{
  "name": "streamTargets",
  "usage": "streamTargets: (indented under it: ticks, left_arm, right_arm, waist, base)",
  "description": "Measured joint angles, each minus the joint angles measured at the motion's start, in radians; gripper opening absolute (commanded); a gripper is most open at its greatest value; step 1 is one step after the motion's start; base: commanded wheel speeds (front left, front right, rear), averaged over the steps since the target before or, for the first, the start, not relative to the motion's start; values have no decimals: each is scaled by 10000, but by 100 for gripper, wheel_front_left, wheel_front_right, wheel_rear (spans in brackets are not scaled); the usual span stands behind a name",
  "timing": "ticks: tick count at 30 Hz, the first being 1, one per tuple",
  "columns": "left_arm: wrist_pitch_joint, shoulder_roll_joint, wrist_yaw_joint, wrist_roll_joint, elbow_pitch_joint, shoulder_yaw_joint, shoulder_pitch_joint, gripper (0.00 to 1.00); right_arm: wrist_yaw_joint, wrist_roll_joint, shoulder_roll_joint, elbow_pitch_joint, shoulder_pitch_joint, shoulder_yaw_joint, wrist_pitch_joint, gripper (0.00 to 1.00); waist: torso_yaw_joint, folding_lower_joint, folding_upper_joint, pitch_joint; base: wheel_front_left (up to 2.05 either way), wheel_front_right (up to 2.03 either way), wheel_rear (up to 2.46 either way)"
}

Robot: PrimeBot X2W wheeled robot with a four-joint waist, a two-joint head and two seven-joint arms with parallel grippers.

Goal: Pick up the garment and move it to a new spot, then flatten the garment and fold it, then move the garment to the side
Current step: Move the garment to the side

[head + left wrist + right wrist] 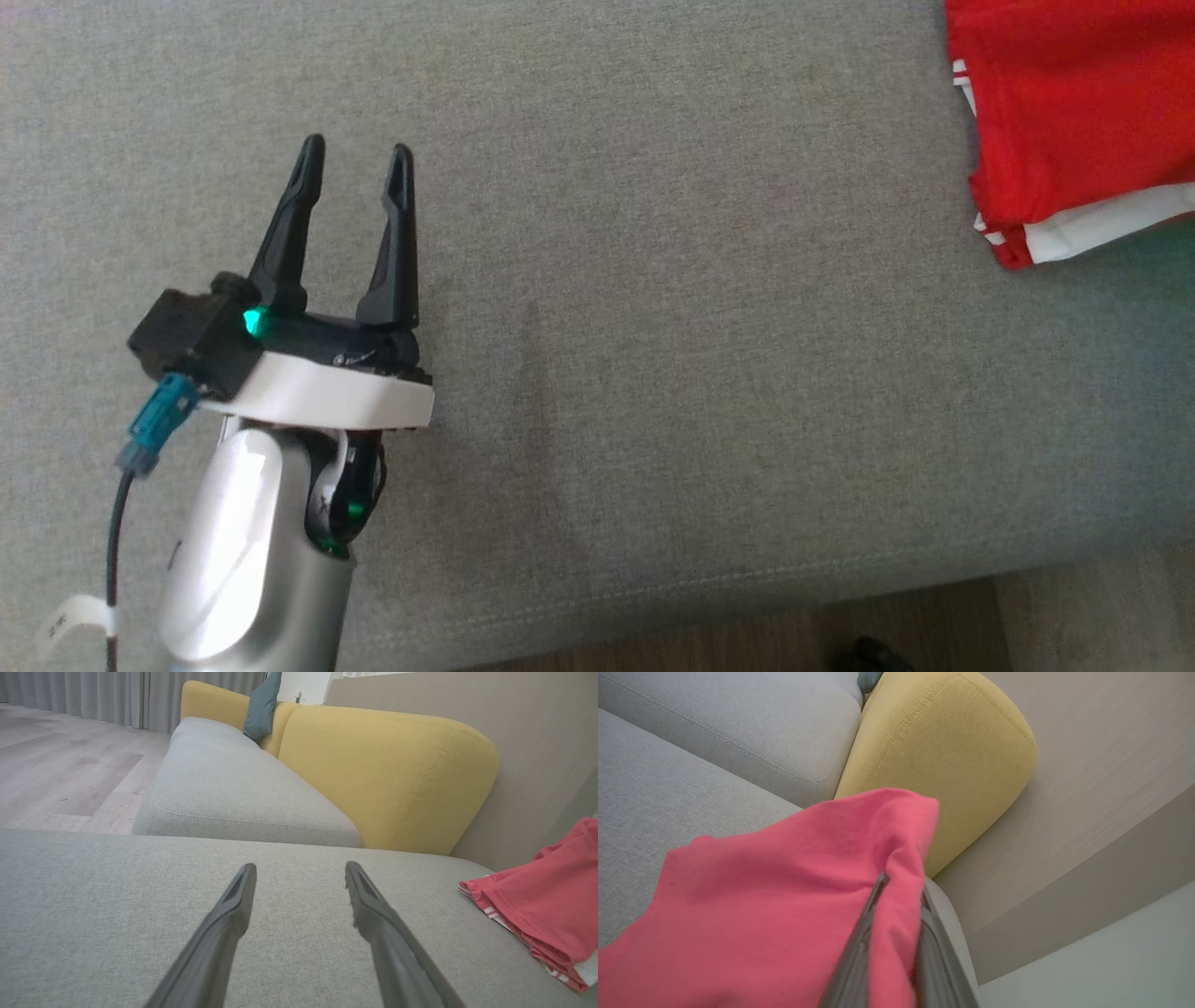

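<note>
- Soft, even daylight; no glare.
- Faint shadow on sofa (485,439) beside left gripper (359,154).
- Head view slightly grainy; garment (1074,112) saturated red there, washed pink in wrist views.
- Wide-angle bending at wrist-view edges; near fingers (219,942) soft.

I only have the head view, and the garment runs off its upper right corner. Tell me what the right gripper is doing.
Observer: The right gripper is shut on a fold of the red garment, with cloth pinched between its fingers.
Operator: Report what stands behind the garment.
Observer: A yellow backrest rises just beyond it, against a beige wall.
Operator: Now tell me what lies ahead of the left gripper.
Observer: The left gripper points toward a second grey cushion, where a teal pillow leans on the backrest.
</note>
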Motion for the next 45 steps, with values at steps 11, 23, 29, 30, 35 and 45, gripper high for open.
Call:
streamTargets:
  ticks: [11, 23, 29, 30, 35, 45]
  left_arm:
    - [0, 0, -36, -2, 134, -19, 0, 100]
    - [0, 0, 186, -368, 230, -221, 147, 100]
    - [2, 0, 334, -481, 219, -128, 607, 100]
    - [0, 4, 366, -522, 217, -119, 699, 100]
    - [0, 4, 435, -543, 247, -130, 1108, 100]
    - [2, 10, 460, -719, 360, -65, 1921, 100]
  right_arm:
    - [0, 357, 301, -487, 268, -362, 42, 100]
    - [0, 656, 1145, -1158, 243, 90, -188, 100]
    - [0, 1022, 2731, -1225, 521, 458, -458, 100]
    - [0, 1043, 3009, -1198, 708, 504, -575, 100]
    - [0, 1058, 4251, -800, 1825, 587, -1243, 100]
    - [0, 1078, 4721, -387, 3077, 617, -2253, 100]
  waist:
    - [19, 0, 0, -160]
    - [518, -1, 0, -1130]
    - [951, -1, 1, -1776]
    - [1028, -1, 1, -1878]
    - [1398, -1, 0, -2318]
    - [1647, -2, 0, -2931]
  base:
    - [0, 0, 0]
    - [0, 0, 0]
    - [0, 0, 0]
    - [0, 0, 0]
    - [0, 0, 0]
    - [0, 0, 0]
